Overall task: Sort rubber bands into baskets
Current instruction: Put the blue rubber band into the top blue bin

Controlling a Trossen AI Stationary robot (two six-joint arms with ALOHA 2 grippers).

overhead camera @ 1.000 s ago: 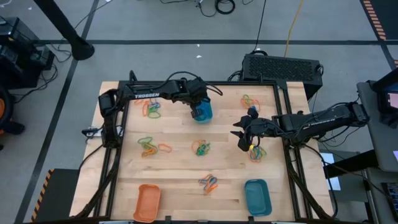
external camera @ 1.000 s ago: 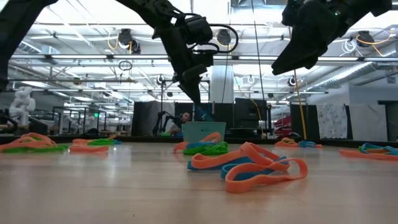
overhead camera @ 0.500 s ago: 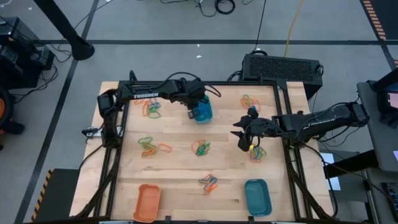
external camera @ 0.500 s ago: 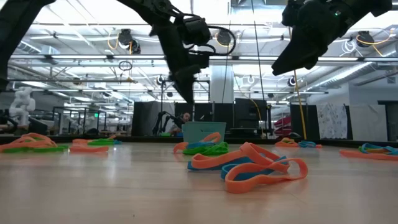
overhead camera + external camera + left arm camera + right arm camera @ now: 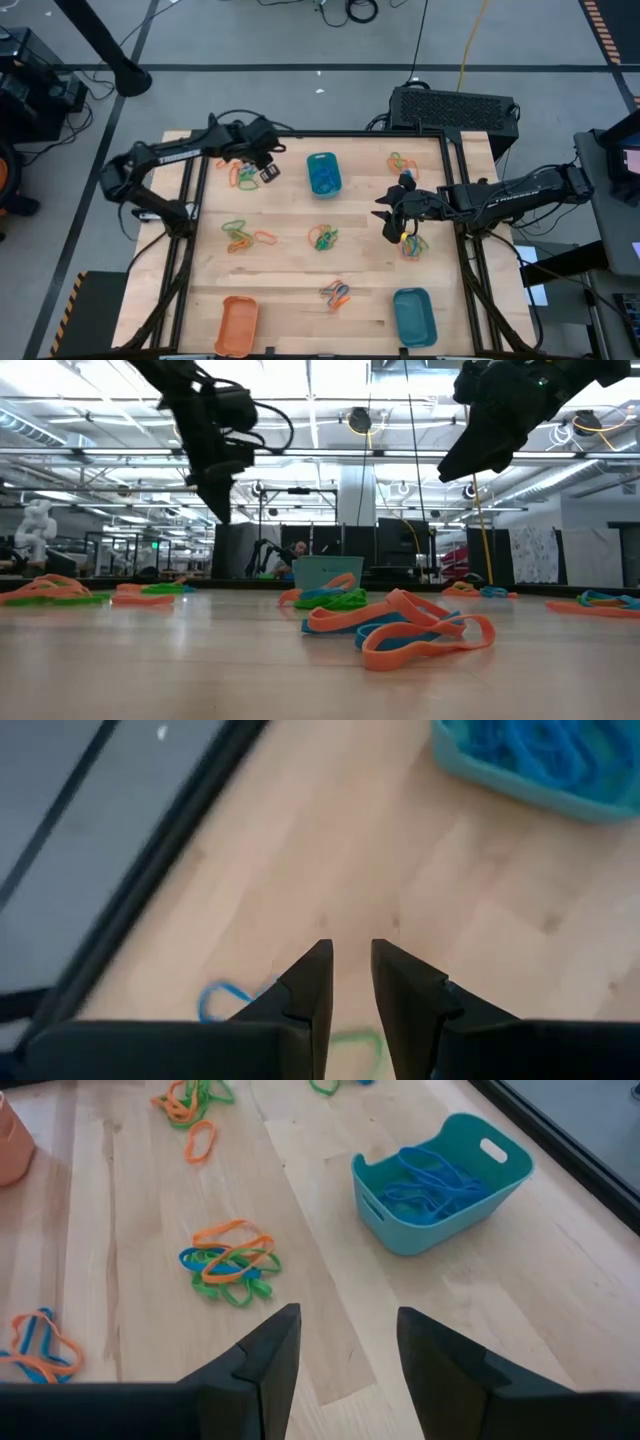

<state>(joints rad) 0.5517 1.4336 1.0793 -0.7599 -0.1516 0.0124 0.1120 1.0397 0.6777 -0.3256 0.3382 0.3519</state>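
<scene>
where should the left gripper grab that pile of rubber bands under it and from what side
Judging by its pose, the left gripper should drop straight down on the pile of rubber bands. They lie flat on the table, so pinch a raised, overlapping loop at the pile's edge; a flat strand would likely slip under the fingers.

Light wooden table top [image 5: 290, 270], black frame rail round its edges. Black perforated box [image 5: 455, 106] off table's 1 o'clock corner, on grey floor. Yellow cable [image 5: 470, 45] runs from box toward 12 o'clock. Coiled black cable [image 5: 362, 10] on floor at 12 o'clock. Low view: white humanoid figure [image 5: 37, 523] at 9 o'clock, ceiling lights above.
</scene>
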